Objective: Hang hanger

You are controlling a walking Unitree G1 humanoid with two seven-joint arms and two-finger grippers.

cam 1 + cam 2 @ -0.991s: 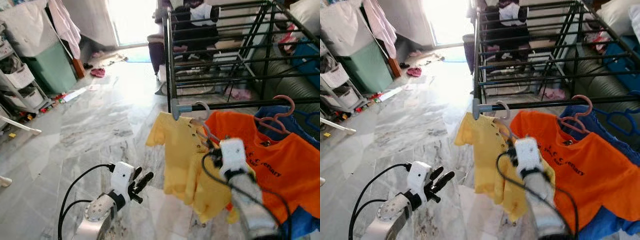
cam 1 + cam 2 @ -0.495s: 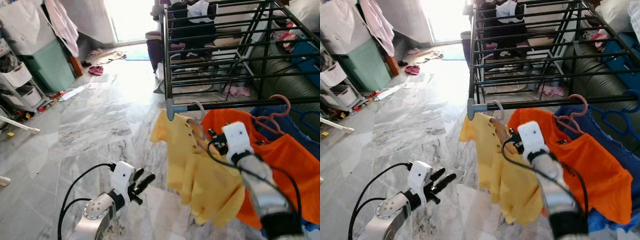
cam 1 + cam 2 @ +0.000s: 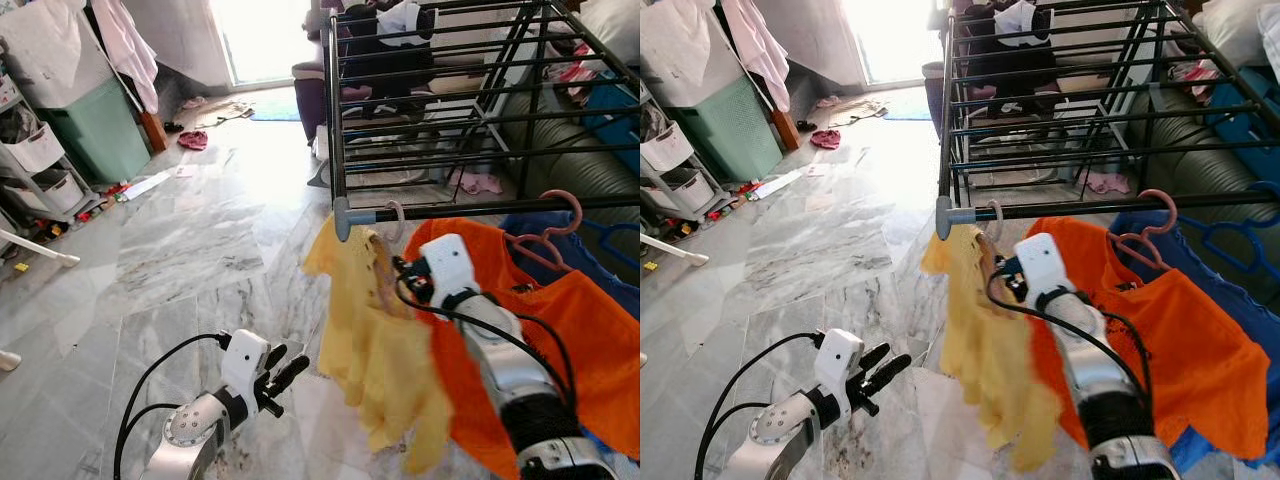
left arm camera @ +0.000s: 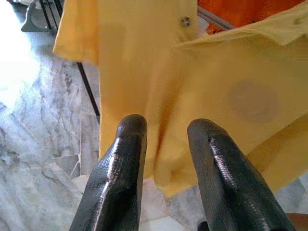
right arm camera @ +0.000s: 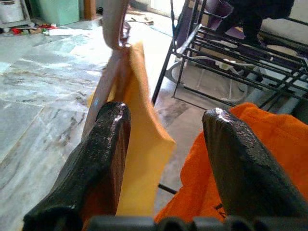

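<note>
Down low and closest, the left gripper hangs over the floor, and its jaws are a little way apart with nothing in them. The floor is shiny grey and white marble with wavy dark lines in it. Next comes the right gripper, up by the yellow shirt. Its jaws are spread wide, one black finger close beside the pale hanger and the shirt's edge, and they do not squeeze anything. The yellow shirt is soft and floppy and hangs on that hanger, whose hook is over the dark bar of the metal drying rack, near the bar's grey end. Just beside it hangs an orange shirt on a pink hanger, and then a blue shirt. Farther back, the rack has many thin black bars. Far off on the left are a green bin, white shelves and a bright doorway.
</note>
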